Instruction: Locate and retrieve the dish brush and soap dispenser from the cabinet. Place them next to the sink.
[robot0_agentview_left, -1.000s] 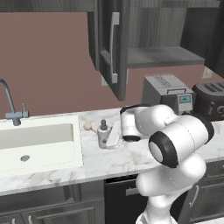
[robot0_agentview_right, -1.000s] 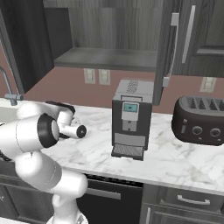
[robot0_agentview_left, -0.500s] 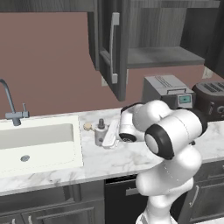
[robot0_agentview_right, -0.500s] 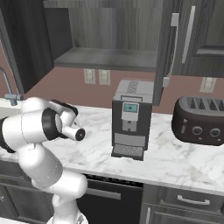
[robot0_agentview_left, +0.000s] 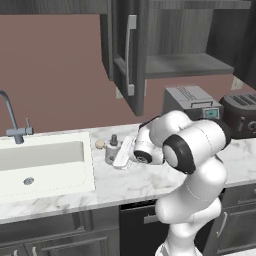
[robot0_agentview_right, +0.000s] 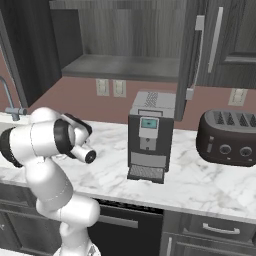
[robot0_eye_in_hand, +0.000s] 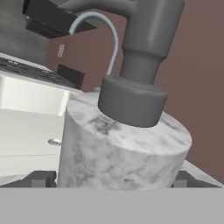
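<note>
Where the hand view looks along the tool (robot0_eye_in_hand: 116, 177), the soap dispenser (robot0_eye_in_hand: 118, 144) stands upright right in front of the lens, its marbled body between the two dark fingertips (robot0_eye_in_hand: 38, 178), one at each side of its base. Each tip sits right at the bottle's wall, so the tool is closed on the dispenser or very nearly so; actual contact cannot be made out. The dark pump top rises from the bottle's flat shoulder.

From the left base view, the tool (robot0_agentview_left: 121, 153) reaches in level from the right and meets the soap dispenser (robot0_agentview_left: 112, 149) on the marble surface (robot0_agentview_left: 125, 185), in the strip between the sink's right rim and the white arm. Just behind the bottle, toward the back edge of the surface, lies the pale round head of the dish brush (robot0_agentview_left: 100, 144); its handle cannot be made out.

Left of the bottle, the sink (robot0_agentview_left: 45, 165) is set into the surface, with its round drain low in the basin and the curved faucet (robot0_agentview_left: 14, 125) at the back edge.

Farther right along the back edge stand the coffee machine (robot0_agentview_left: 192, 102) and the dark toaster (robot0_agentview_left: 242, 112). Above them the cabinet (robot0_agentview_left: 175, 45) hangs with its door (robot0_agentview_left: 127, 55) swung open, the silver bar handle facing out, and its shelf (robot0_agentview_right: 125, 67) bare.
</note>
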